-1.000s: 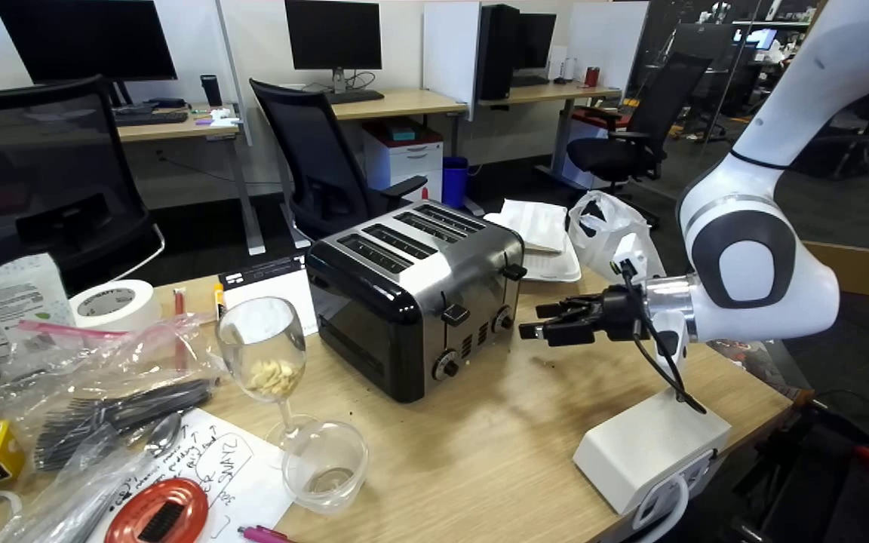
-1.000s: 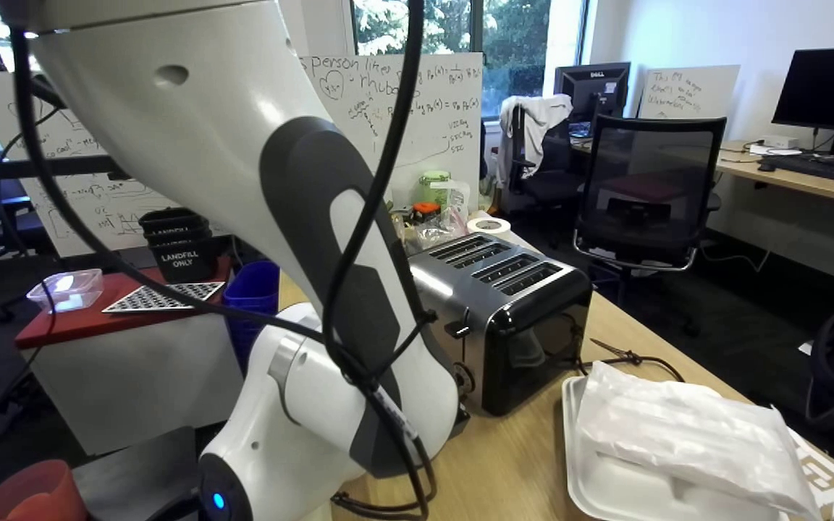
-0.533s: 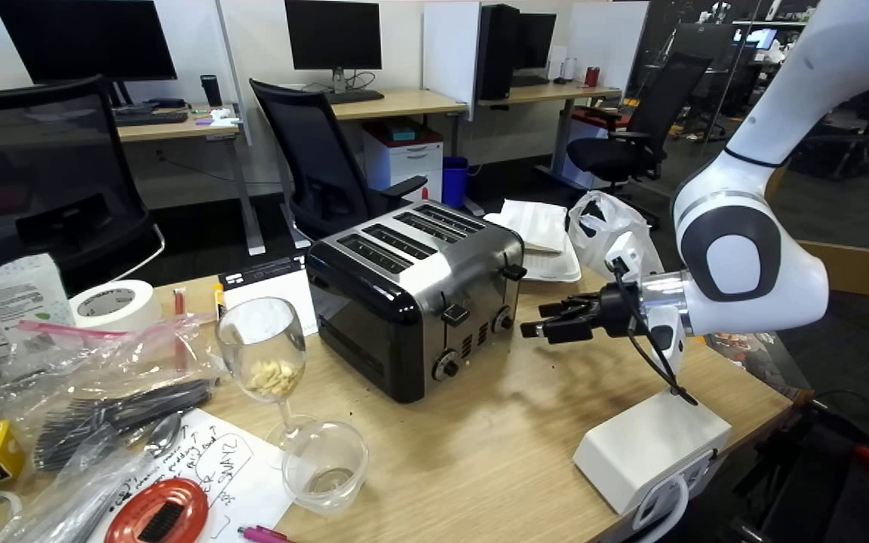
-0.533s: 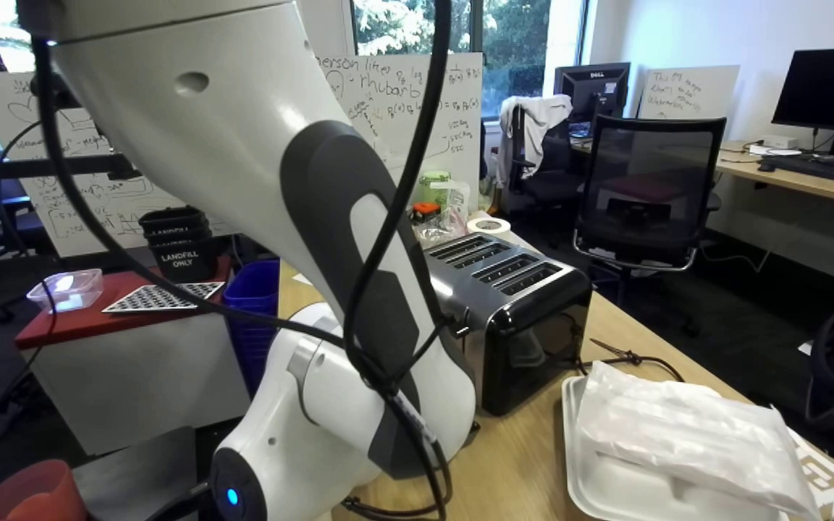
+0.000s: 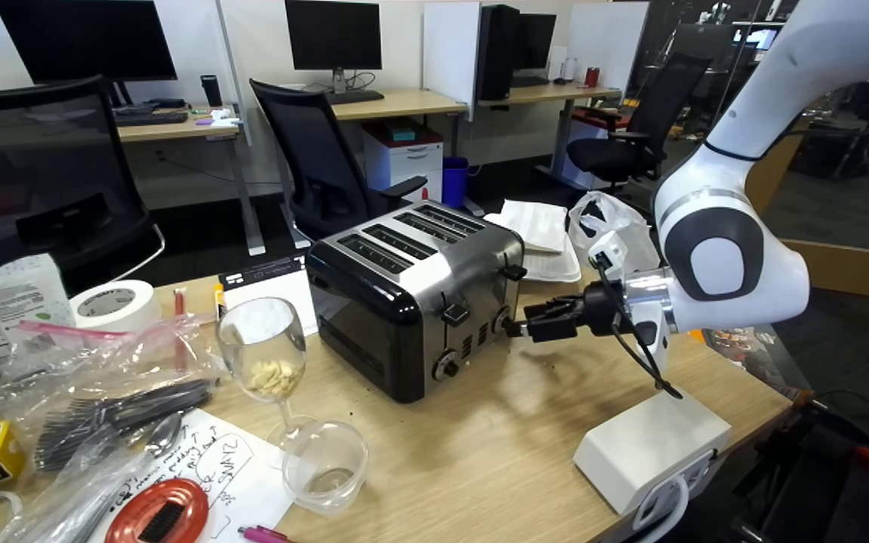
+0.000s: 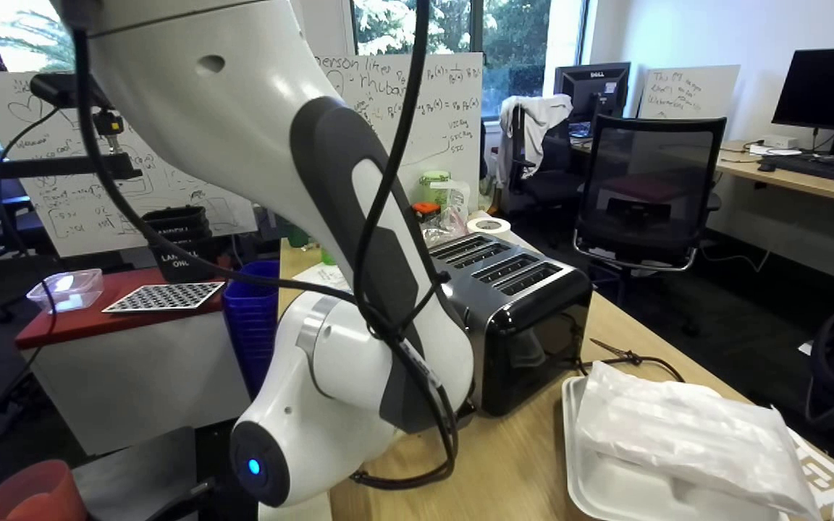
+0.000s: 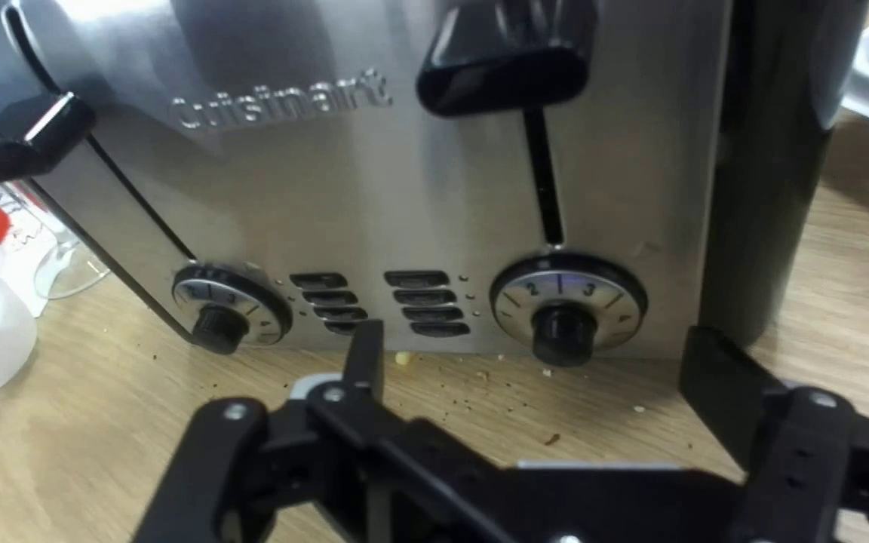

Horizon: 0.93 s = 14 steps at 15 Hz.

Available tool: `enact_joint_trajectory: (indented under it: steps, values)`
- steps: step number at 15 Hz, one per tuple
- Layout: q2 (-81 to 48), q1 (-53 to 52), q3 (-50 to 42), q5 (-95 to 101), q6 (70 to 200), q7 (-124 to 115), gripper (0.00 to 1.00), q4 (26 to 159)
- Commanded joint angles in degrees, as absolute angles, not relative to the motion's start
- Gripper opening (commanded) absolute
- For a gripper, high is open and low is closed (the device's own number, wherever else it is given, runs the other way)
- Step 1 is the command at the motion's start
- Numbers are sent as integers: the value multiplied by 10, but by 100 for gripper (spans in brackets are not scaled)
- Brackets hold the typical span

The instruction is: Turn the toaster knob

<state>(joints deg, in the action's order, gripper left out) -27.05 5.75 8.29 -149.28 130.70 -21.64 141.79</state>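
Observation:
The toaster is boxy, with a glossy black body and brushed-silver top and front. It shows in both exterior views and fills the top of the wrist view. Its front has two black knobs on numbered dials, the right knob and the left knob. My gripper is open, with its fingers spread to either side of the right knob, apart from it, and nothing between them. In an exterior view the gripper reaches the right dial and partly covers it. In an exterior view the arm hides the gripper.
Two black levers stick out above the knobs. A wine glass and a clear cup stand before the toaster's side. A white box sits below the gripper. A white tray and plastic bag lie beyond.
My gripper has moved toward the toaster's front, left and slightly up in an exterior view, so its tips now overlap the right dial. The toaster has not moved.

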Motion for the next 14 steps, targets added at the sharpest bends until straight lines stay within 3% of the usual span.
enact_joint_trajectory:
  steps: [1, 14]
  values:
    - [-269, 33, 64, -1491, 1303, -230, 100, 1416]
    - [-269, 28, 61, -1491, 1306, -237, 100, 1413]
